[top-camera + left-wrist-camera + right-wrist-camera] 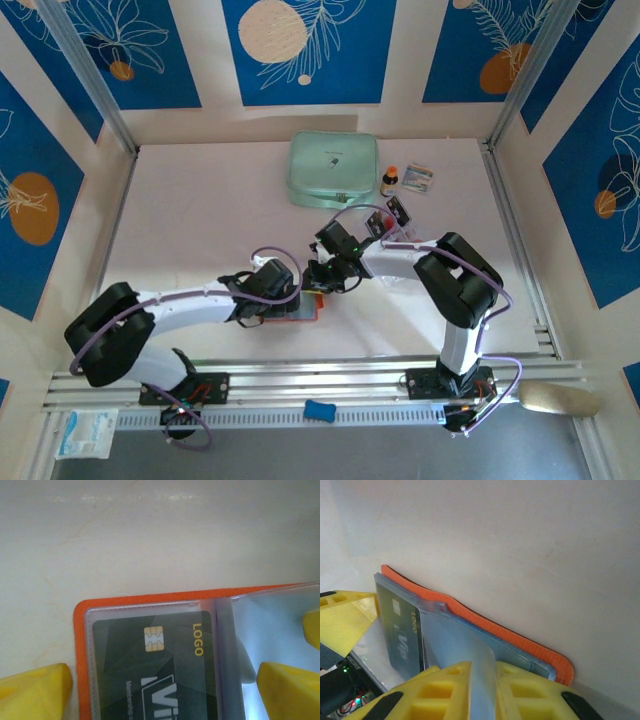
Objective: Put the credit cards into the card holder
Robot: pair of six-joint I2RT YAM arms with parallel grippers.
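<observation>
— Table (pixel 200 200) first: what is biggest on it?

— The mint-green zip case (pixel 333 170), at the far side. Nearer the arms, the card holder (pixel 300 312) lies open at the near middle, with both grippers at it.

— Jaws?

— The left gripper (pixel 162 680) stands wide. One yellow finger is just off the holder's orange edge, the other is over its clear pages, and it grips nothing. The right gripper (pixel 482 672) is narrow, pinching a clear leaf (pixel 455 640) of the holder and holding it up off the orange cover.

— Cards?

— One dark credit card (pixel 155 675) sits inside a clear pocket on the left half.

— Smaller?

— A little bottle (pixel 389 181) and a printed packet (pixel 418 180), just right of the zip case. Smallest is the gold chip (pixel 154 639) on that card.
</observation>
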